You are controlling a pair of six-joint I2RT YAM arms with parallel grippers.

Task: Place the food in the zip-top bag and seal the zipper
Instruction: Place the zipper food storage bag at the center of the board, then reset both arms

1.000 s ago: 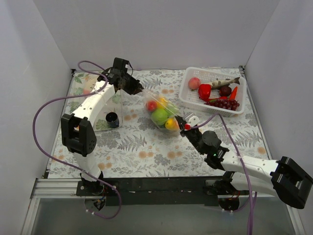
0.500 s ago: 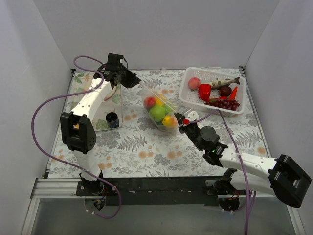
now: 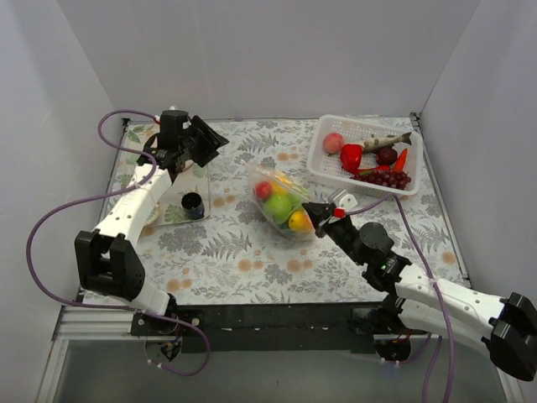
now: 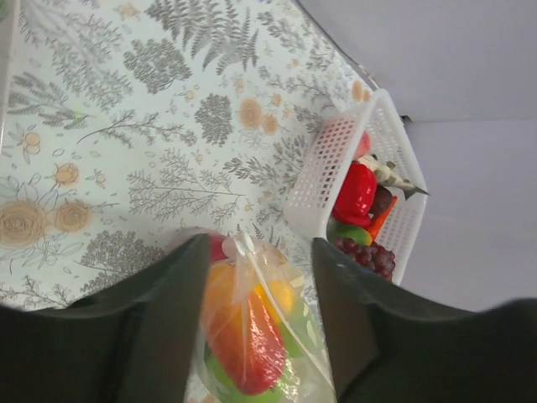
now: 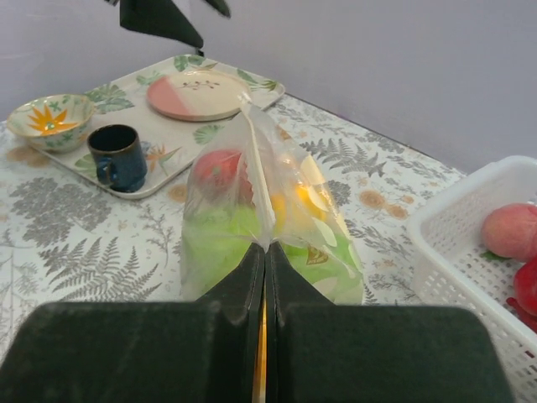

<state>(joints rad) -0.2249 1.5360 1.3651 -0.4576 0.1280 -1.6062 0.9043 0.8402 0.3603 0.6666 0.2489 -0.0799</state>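
Observation:
The zip-top bag [image 3: 281,201] lies mid-table, plain and clear. Inside it the food [image 3: 279,204] shows red, green, yellow and orange. My right gripper [image 3: 317,211] is shut on the bag's near corner, and in the right wrist view its jaws [image 5: 264,252] pinch the end of the zipper [image 5: 256,168]. The strip rises away from them as an upright ridge over the bag [image 5: 252,210]. My left gripper [image 3: 215,143] hangs open to the bag's upper left, clear of it. Its wrist view shows the bag [image 4: 252,327] framed between its spread fingers [image 4: 168,319], untouched.
A white slotted basket [image 3: 369,122] at the back right holds a peach, red pepper, fish and grapes. At the left, a tray [image 3: 172,214] carries a dark blue cup [image 3: 192,204], a bowl [image 5: 49,117] and a pink plate [image 5: 197,94].
My left gripper has opened, let go of the bag's far end and drawn back to the left. The bag's far end has sunk. The right gripper stays shut on its corner.

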